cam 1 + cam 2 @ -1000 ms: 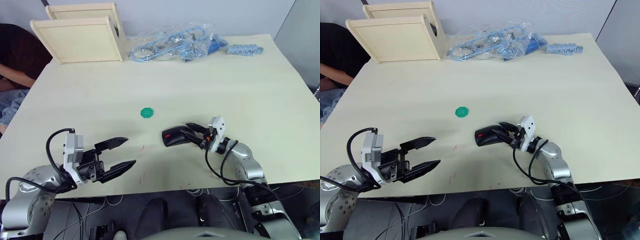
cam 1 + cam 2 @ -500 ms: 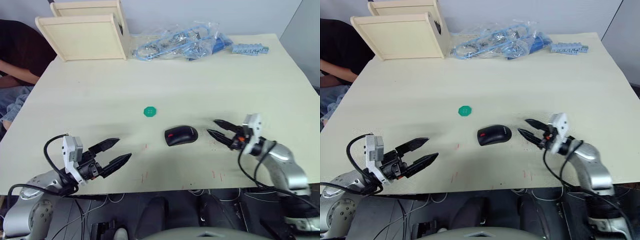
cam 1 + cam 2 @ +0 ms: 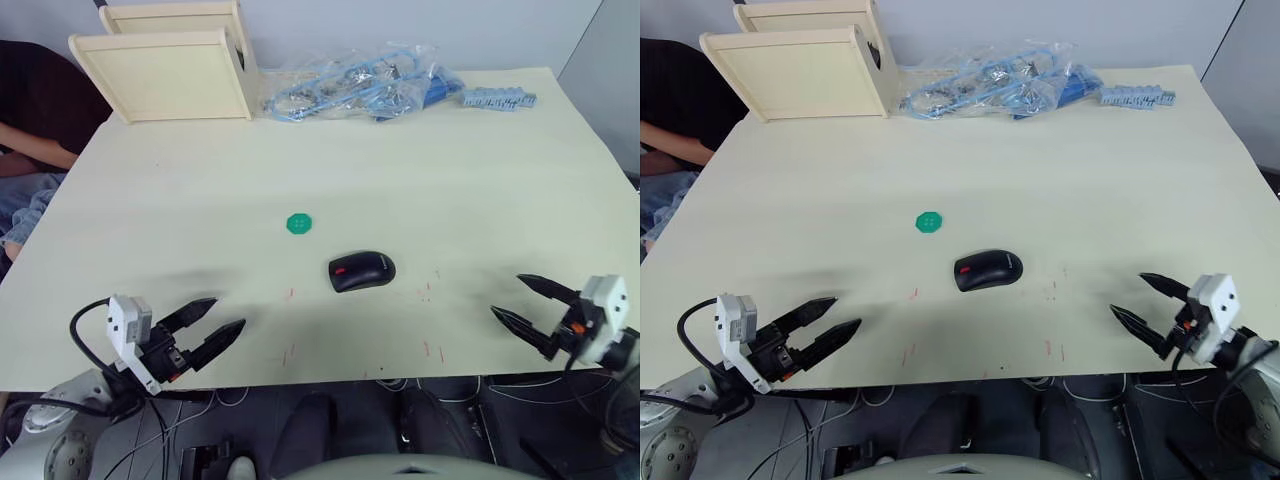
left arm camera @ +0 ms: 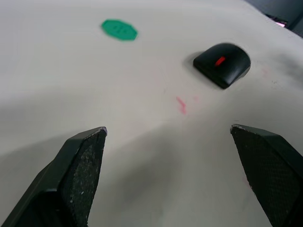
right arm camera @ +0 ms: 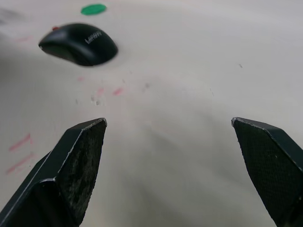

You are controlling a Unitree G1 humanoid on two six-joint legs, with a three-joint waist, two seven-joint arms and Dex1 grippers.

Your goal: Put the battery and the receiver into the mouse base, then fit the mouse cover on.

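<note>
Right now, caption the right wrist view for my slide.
Open right claw over the table, assembled mouse and green disc beyond.

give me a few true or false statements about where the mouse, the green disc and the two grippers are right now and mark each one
1. The mouse lies on the table with its cover on. True.
2. The right gripper is shut on the mouse. False: it is open and apart from it, near the table's front edge.
3. The green disc touches the mouse. False: bare table lies between them.
4. The left gripper is open and holds nothing. True.
5. The wooden boxes stand at the far left corner. True.
</note>
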